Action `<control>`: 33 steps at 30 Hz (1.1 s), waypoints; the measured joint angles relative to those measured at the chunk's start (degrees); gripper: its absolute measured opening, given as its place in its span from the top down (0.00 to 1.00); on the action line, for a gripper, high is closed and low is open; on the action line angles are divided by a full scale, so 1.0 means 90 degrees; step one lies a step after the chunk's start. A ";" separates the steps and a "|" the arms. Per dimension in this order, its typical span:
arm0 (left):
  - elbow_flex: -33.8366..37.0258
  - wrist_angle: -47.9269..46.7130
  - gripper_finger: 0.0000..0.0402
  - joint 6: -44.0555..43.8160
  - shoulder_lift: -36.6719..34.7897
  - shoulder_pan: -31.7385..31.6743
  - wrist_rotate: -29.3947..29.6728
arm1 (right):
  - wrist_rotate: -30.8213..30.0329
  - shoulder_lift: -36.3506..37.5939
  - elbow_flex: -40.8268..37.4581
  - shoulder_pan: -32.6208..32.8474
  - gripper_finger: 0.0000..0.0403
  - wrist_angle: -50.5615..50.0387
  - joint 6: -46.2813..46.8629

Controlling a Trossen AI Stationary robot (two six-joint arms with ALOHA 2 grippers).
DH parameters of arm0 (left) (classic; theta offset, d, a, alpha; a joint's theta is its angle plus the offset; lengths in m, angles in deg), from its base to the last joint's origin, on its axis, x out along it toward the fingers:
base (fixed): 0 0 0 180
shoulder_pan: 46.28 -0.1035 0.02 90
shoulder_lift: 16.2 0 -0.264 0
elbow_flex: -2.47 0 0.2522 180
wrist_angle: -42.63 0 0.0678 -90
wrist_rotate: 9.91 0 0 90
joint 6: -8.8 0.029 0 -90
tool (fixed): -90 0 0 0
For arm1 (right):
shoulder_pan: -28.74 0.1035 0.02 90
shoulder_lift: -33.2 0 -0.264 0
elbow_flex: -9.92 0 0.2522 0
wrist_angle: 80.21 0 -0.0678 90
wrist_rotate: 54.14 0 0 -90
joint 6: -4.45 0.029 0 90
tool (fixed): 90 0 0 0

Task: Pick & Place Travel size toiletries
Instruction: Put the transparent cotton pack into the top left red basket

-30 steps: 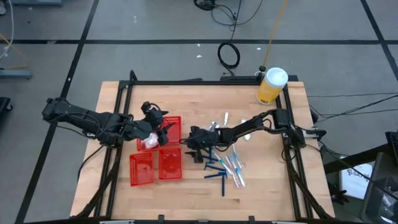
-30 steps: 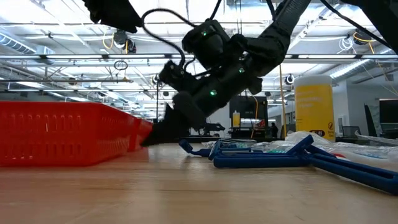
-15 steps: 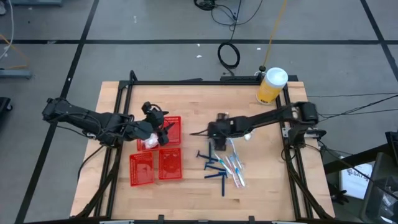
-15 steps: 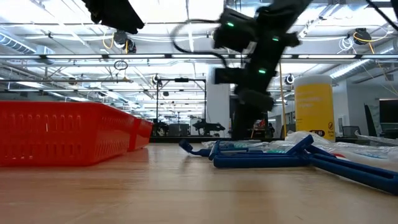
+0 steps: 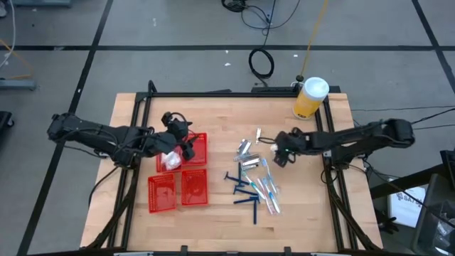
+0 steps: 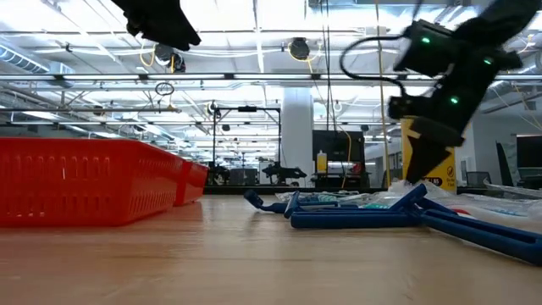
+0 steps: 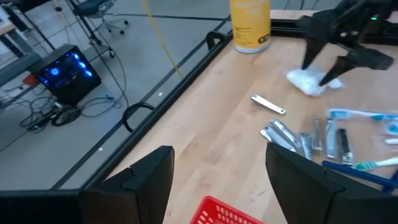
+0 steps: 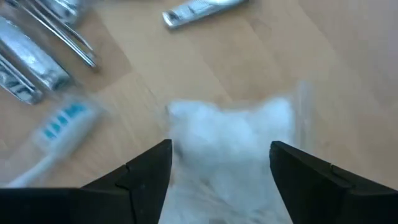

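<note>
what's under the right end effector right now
A white packet lies on the bare wood table right below the open right end effector, between its fingers. The packet's near edge is hidden behind them.

Tabletop: pale wood, smooth matt planks. My fingers: matt black plastic. White packet: crinkled glossy film. Nail clippers: shiny silver metal. Baskets: red plastic mesh. Razors: glossy blue plastic.
</note>
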 joint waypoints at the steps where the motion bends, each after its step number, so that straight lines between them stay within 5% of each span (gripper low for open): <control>1: 0.0000 0.0010 0.39 0.0002 0.0000 -0.0054 0.0000 | -0.0004 0.0101 -0.0214 0.0000 0.37 0.0228 0.0103; 11: 0.0000 0.0082 0.39 -0.0094 0.0000 -0.0486 -0.0053 | -0.0164 0.0245 -0.0805 0.0005 0.49 0.0962 0.0129; 25: 0.0000 0.0119 0.39 -0.0280 0.0000 -0.0520 -0.0068 | -0.0131 0.0654 -0.0812 0.0002 0.85 0.1051 -0.0216; 33: 0.0000 0.0785 0.39 -0.0012 0.0129 -0.0520 -0.0352 | 0.0096 0.1279 -0.0817 0.0002 0.93 0.2715 -0.1155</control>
